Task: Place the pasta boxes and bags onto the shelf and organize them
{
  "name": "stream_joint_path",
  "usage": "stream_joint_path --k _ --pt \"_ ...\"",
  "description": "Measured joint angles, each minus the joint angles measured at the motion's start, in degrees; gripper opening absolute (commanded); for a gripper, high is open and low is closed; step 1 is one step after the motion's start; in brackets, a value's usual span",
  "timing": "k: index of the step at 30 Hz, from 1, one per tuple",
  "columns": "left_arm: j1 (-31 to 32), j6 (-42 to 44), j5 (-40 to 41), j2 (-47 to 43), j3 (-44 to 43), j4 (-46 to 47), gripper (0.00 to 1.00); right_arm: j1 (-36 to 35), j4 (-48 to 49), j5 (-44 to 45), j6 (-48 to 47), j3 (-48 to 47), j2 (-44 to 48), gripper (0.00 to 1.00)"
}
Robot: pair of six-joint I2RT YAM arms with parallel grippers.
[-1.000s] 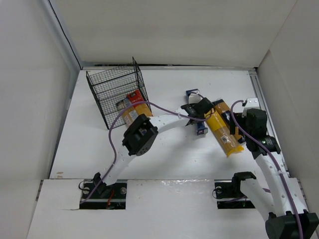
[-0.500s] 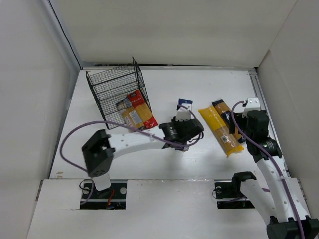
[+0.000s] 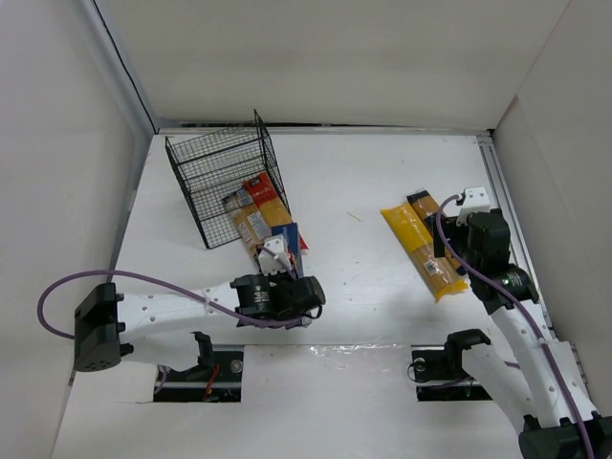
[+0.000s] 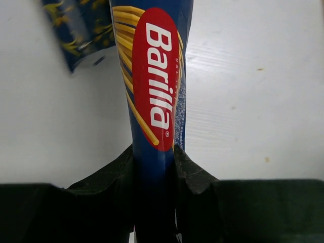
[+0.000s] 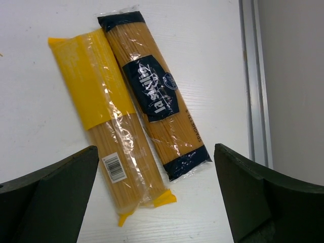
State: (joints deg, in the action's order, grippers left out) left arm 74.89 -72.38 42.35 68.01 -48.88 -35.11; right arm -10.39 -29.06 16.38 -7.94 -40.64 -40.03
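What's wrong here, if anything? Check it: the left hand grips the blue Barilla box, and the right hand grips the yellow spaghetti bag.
The right hand grips nothing. The right wrist view shows it wide open above the yellow spaghetti bag and the dark-labelled bag, both lying flat on the table. The left hand does grip the blue Barilla box.

The left gripper (image 4: 154, 162) clasps the spaghetti box (image 4: 154, 91), with the shelf (image 3: 218, 174) ahead of it (slightly leftward). Below the right gripper (image 5: 155, 147), the labelled bag (image 5: 152, 96) lies right of the plainer bag (image 5: 109, 126).
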Motion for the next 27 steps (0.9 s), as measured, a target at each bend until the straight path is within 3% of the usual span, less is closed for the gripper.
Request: stream_joint_path --k 8,14,20,27 --pt "0.0 -21.6 -2.3 0.4 1.4 -20.5 0.00 -0.2 1.2 -0.7 -0.1 1.6 0.3 1.00" --pt "-0.9 -29.5 -0.7 -2.1 3.8 -24.7 0.00 -0.5 1.3 -1.2 -0.2 2.1 0.3 1.00" --pt "-6.8 -26.1 0.2 -9.2 9.4 -21.6 0.00 -0.6 1.5 -2.2 -0.2 2.1 0.0 1.00" --pt "-17.1 -8.9 1.7 -9.4 11.0 -6.8 0.00 -0.6 2.7 -3.6 -0.3 2.2 -1.1 1.00"
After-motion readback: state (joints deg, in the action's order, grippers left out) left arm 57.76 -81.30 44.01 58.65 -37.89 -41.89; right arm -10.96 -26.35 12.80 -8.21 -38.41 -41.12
